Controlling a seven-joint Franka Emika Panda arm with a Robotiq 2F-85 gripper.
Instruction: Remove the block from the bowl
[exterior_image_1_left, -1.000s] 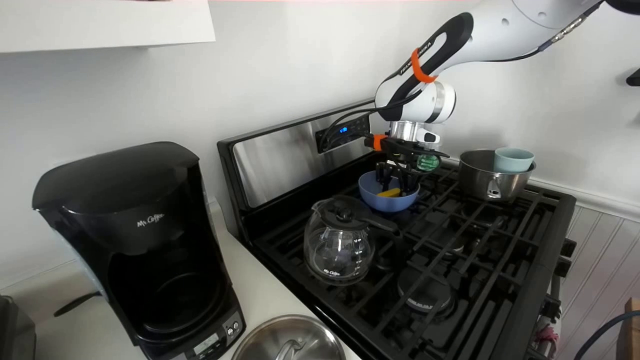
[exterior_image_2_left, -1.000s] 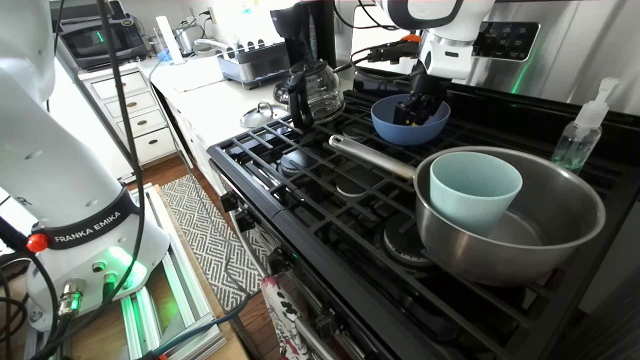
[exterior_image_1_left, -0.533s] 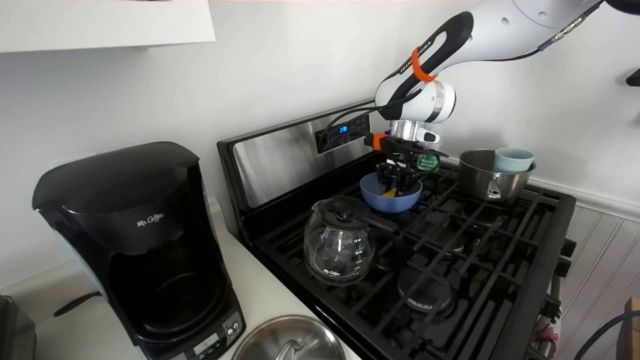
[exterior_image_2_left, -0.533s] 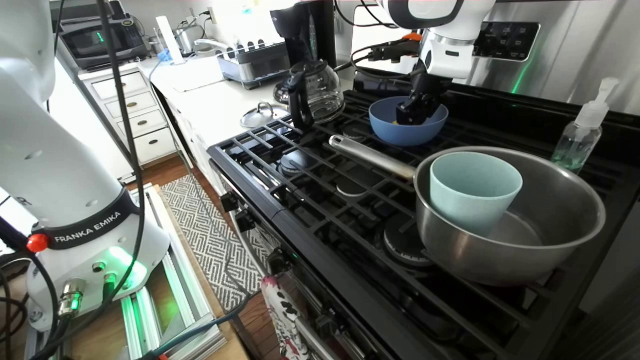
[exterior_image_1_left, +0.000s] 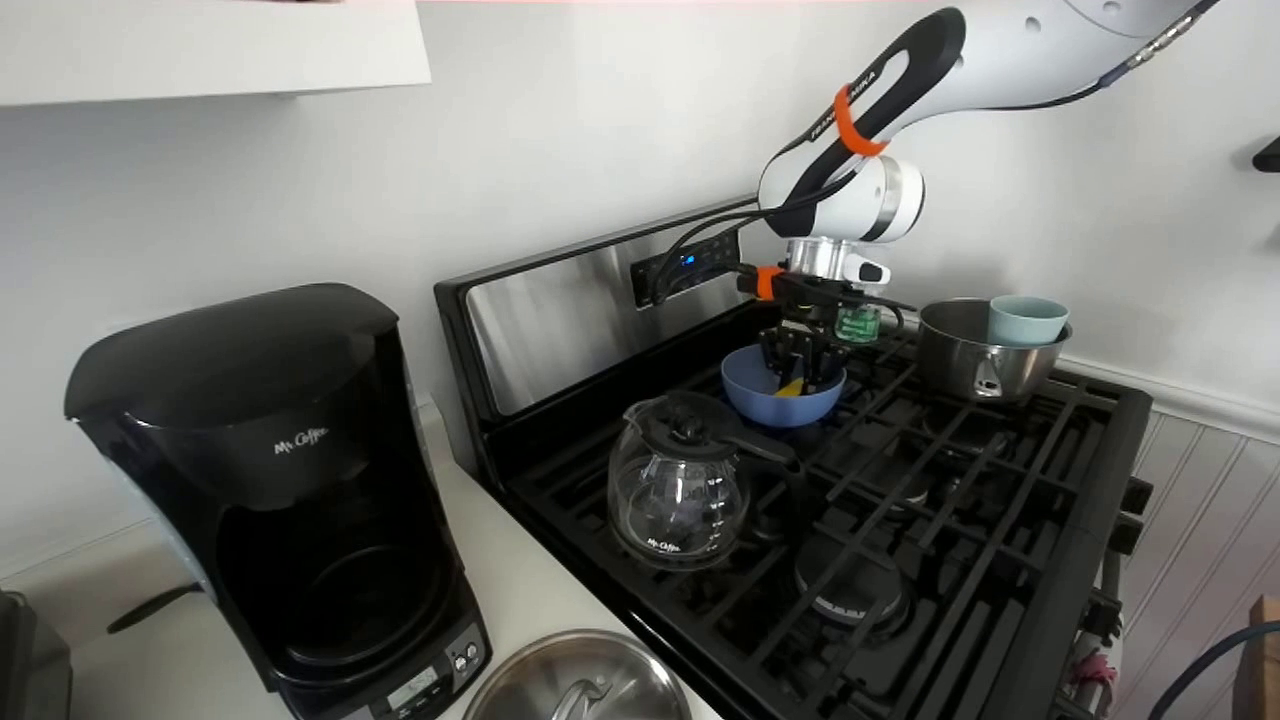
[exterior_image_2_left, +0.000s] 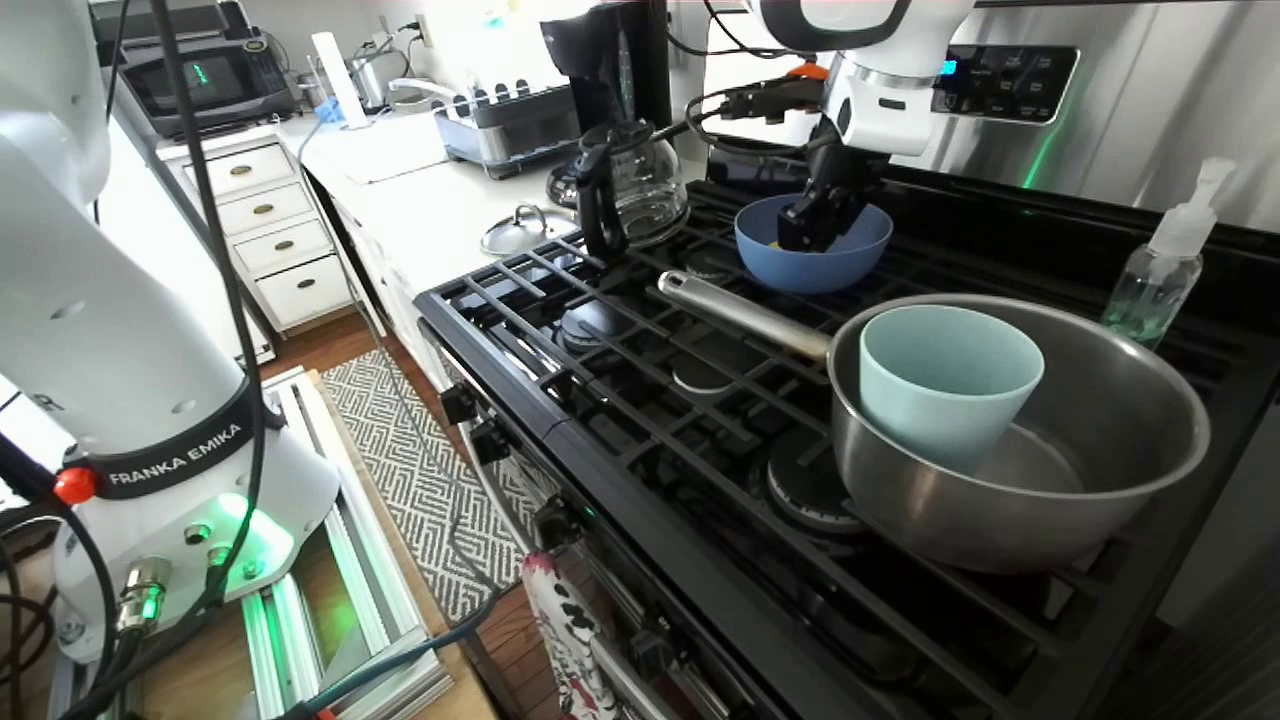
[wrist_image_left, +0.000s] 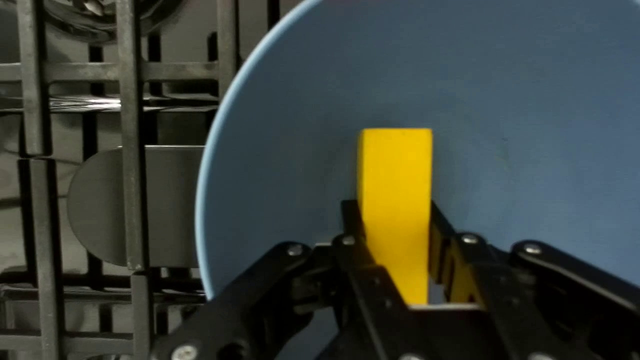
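Gripper is pinching the yellow block across its narrow width: pads are pressing both long sides, no gap showing at the tips. So the block isn't lying off to one side; it's sitting right between the pads. Long axis is running crosswise to the squeeze, one end poking out past the tips, the opposite end reaching back toward the gripper's body. Only one arm is serving here, so no nearer-arm question is arising. Block is looking bright plain yellow, straight-edged, square-ended, clearly longer than wide. In an exterior view I'm catching only a small tilted bit of the block.

Next out, the blue bowl is surrounding it; the block is sitting inside, and I'm not able to tell whether it's touching the bottom. I'm judging the grasp made, the removal pending. Coming move is calling for a straight-up lift; the poking end is looking likeliest to catch the wall.

Further off, the glass carafe is standing near the bowl on the stove grate, a steel pan is sitting on the bowl's opposite side with a pale aqua cup resting in it, and the black coffee maker is standing well apart.
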